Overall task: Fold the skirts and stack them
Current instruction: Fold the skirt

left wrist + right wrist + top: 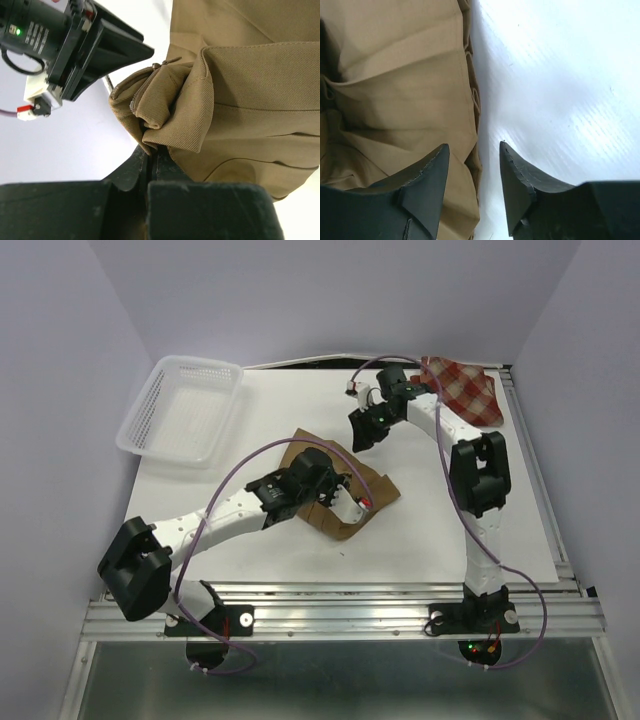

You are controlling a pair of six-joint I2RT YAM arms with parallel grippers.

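Note:
The tan-brown skirt (378, 486) lies bunched at the table's middle. My left gripper (344, 502) is raised above the table, shut on a fold of the tan cloth (170, 115), with the jaws pinched together (150, 152). My right gripper (358, 436) hovers at the skirt's far edge, open. In the right wrist view one fingertip (432, 170) is over the tan skirt (395, 75), the other over the bare table, and the hem runs between them ungripped (472, 150). The red-and-cream plaid skirt (465, 386) lies crumpled at the far right corner, behind the right arm.
A white mesh basket (140, 412) stands at the far left of the white table (430, 530). The right arm's wrist block (75, 45) shows close beside the fold in the left wrist view. Purple cables loop above both arms.

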